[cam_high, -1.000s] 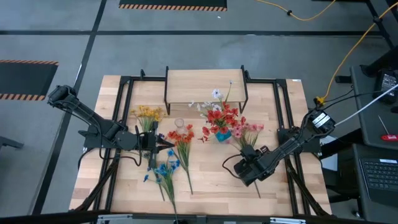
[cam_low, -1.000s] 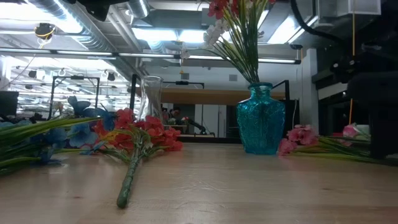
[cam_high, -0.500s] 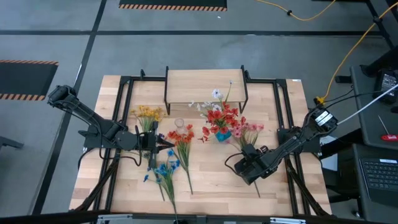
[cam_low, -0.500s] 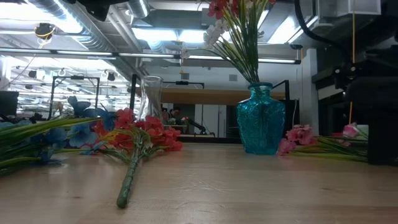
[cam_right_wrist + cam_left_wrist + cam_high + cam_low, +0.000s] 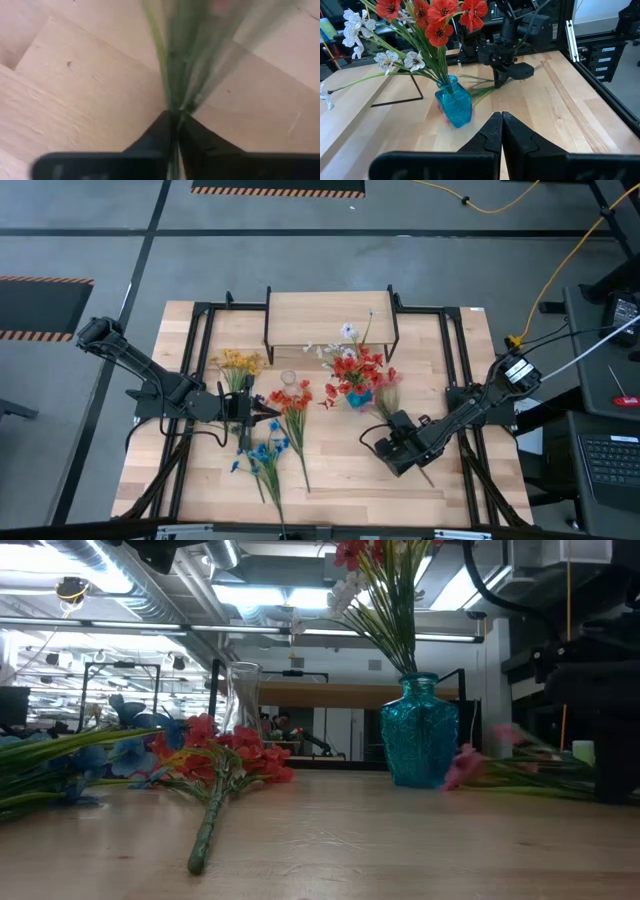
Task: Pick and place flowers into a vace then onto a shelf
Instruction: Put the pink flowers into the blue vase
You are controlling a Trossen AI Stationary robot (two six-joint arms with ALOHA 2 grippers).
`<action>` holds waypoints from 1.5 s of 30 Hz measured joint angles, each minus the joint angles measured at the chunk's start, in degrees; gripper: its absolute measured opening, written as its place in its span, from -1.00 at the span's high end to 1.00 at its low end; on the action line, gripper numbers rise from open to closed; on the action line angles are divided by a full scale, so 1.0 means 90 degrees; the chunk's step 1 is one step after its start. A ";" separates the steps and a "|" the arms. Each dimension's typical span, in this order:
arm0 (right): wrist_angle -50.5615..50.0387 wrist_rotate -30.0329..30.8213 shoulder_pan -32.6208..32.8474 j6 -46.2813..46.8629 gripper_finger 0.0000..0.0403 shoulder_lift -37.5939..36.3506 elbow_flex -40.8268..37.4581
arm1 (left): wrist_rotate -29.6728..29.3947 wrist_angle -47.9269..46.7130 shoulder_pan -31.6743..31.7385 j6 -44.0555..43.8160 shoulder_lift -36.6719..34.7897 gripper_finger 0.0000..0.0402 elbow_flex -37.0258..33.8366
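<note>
A blue glass vase (image 5: 358,396) with red and white flowers stands mid-table, in front of the wooden shelf (image 5: 330,315). My right gripper (image 5: 398,434) is shut on a pink flower spray (image 5: 470,764) just right of the vase (image 5: 420,730). My left gripper (image 5: 268,413) is shut and empty, waiting at the table's left between loose sprays. It points at the vase in the left wrist view (image 5: 500,122). Yellow flowers (image 5: 238,362), a red-orange spray (image 5: 293,400) and blue flowers (image 5: 262,452) lie flat on the table. My right gripper pinches the pink spray's bundle of green stems (image 5: 176,102) between its two fingers, about midway along the stems. The fingers come from above and lie across them. The blossom end (image 5: 505,735) is raised off the table, and the bare stem end (image 5: 426,476) trails toward the near edge.
A clear glass vase (image 5: 288,378) stands left of the blue one and also shows in the low view (image 5: 240,695). Black metal rails (image 5: 452,350) run along both sides of the table. Bare wood lies at the near middle (image 5: 345,475).
My right gripper has dropped slightly and closed on the pink spray. The spray's blossom end has lifted off the table and swung toward the vase, blurred by the motion.
</note>
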 joint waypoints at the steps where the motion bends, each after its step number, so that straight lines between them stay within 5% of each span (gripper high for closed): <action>1: -0.0016 -0.0005 0.0007 -0.0004 0.94 0.0003 0.0041 | 0.0000 -0.0001 0.0000 0.0000 0.0000 0.98 0.0000; 11: -0.1007 -0.0236 0.0187 0.0027 0.97 -0.0053 0.0460 | 0.0000 -0.0002 0.0000 0.0000 0.0000 0.98 0.0000; 19: -0.1672 0.0294 0.0494 0.0467 0.99 -0.0745 0.0507 | 0.0000 -0.0001 0.0000 0.0000 0.0000 0.98 0.0000; 36: -0.3660 0.2106 0.2111 0.3469 0.99 -0.1280 0.0517 | 0.0000 -0.0004 0.0000 -0.0008 0.0000 0.98 0.0000; 45: -0.4732 0.3603 0.2348 0.4486 1.00 -0.1280 0.0519 | 0.0000 -0.0002 0.0000 -0.0015 0.0000 0.98 0.0000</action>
